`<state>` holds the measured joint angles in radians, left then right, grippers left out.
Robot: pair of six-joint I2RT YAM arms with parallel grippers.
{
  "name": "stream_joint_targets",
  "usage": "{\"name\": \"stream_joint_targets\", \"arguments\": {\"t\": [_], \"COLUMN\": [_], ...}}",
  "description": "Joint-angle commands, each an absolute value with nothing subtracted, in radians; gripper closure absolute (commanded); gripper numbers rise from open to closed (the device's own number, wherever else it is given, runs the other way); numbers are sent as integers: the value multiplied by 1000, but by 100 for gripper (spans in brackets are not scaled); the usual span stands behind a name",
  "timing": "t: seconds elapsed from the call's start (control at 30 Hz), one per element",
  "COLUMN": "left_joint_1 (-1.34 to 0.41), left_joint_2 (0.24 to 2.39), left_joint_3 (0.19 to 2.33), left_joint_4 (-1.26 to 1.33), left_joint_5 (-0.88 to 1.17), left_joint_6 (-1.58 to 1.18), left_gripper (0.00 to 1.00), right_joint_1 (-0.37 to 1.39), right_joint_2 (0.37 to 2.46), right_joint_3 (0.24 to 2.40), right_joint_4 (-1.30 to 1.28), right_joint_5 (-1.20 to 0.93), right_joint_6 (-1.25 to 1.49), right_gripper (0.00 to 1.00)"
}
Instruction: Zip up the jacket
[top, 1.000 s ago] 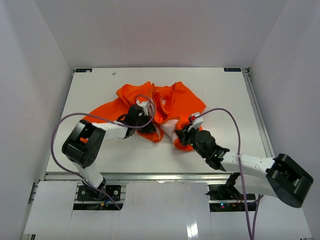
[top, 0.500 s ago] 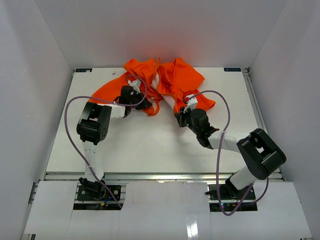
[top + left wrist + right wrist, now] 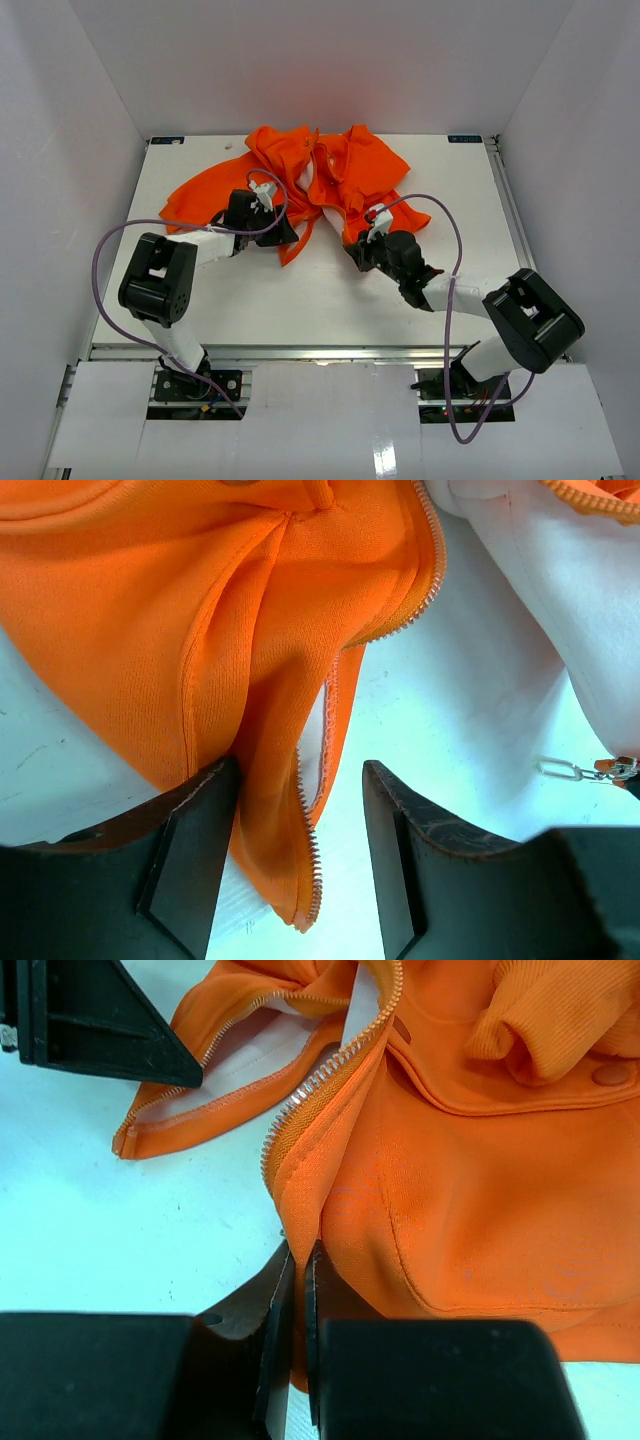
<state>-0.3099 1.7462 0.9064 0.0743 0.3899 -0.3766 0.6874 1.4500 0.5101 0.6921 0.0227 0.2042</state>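
The orange jacket [image 3: 345,170] lies unzipped at the far middle of the table, its pale lining showing along the front edges. My left gripper [image 3: 283,230] is open at the left front panel. In the left wrist view the jacket's [image 3: 250,630] lower corner, with its row of zipper teeth [image 3: 312,860], hangs loose between the spread jaws of the left gripper [image 3: 300,855], against the left finger. My right gripper [image 3: 360,250] is shut on the right front panel's bottom edge. The right wrist view shows the orange jacket [image 3: 470,1190] fabric pinched in the right gripper [image 3: 298,1290].
White walls [image 3: 70,150] close in the white table [image 3: 300,300] on three sides. The jacket's metal zipper pull hangs near the pale lining. The left gripper's black finger [image 3: 90,1020] shows in the right wrist view, close to the right one.
My left gripper has opened and released the jacket's left front edge. Both arms first pushed the jacket towards the back wall, then came back a little. The right grip has held.
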Motion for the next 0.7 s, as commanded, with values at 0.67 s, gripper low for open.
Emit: {"name": "stream_joint_targets", "arguments": {"t": [0.67], "left_joint_1": [-218], "left_joint_2": [1486], "left_joint_3": [717], "left_joint_4": [38], "left_joint_5": [360], "left_joint_6": [-230], "left_gripper": [34], "right_joint_1": [693], "right_joint_2": [1301], "right_joint_3": [484], "right_joint_4": [688], "right_joint_5": [9], "right_joint_6": [201], "right_gripper": [92]}}
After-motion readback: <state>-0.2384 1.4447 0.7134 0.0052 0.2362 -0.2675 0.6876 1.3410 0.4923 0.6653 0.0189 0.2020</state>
